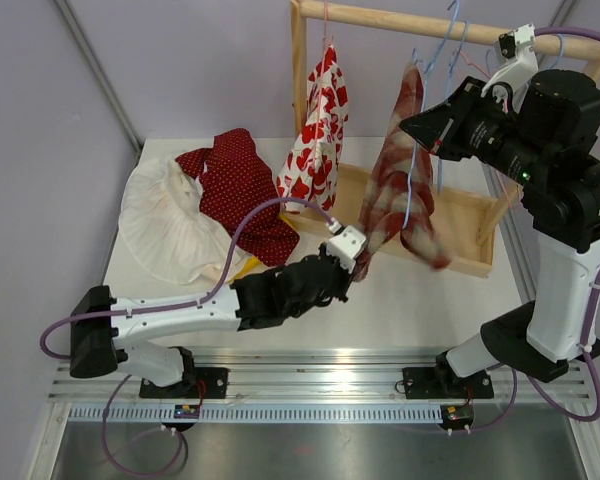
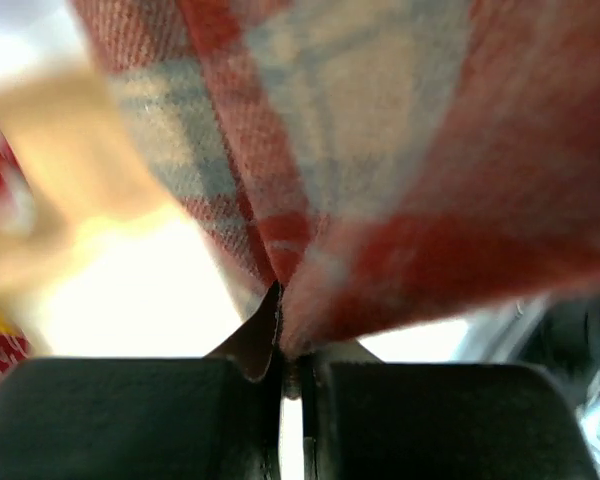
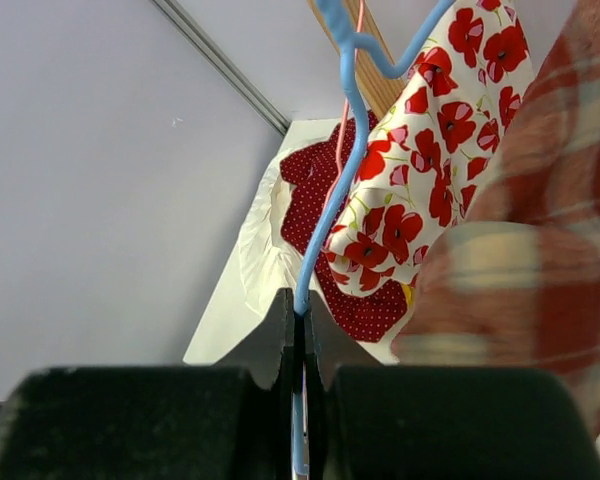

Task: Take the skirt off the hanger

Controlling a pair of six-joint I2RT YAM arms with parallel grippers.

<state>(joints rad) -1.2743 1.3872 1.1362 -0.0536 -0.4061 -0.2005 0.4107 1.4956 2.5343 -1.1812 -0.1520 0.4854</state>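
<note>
One skirt [image 1: 400, 170], red plaid, hangs on a blue hanger [image 3: 325, 230] hooked over the top bar of a wooden rack [image 1: 380, 18] at the far side of the table [image 1: 420, 300]. Its lower edge slants toward the near left, where the left gripper [image 2: 292, 370] is closed on a fold of the cloth. The right gripper [image 3: 300, 330], raised beside the upper part of the skirt, is clamped on the wire of the hanger. Just left, from the same bar, hangs a poppy-print garment [image 1: 315, 130]. Left of the rack, a dotted garment [image 1: 235, 180], red, lies partly over a white garment [image 1: 165, 225] on the table.
</note>
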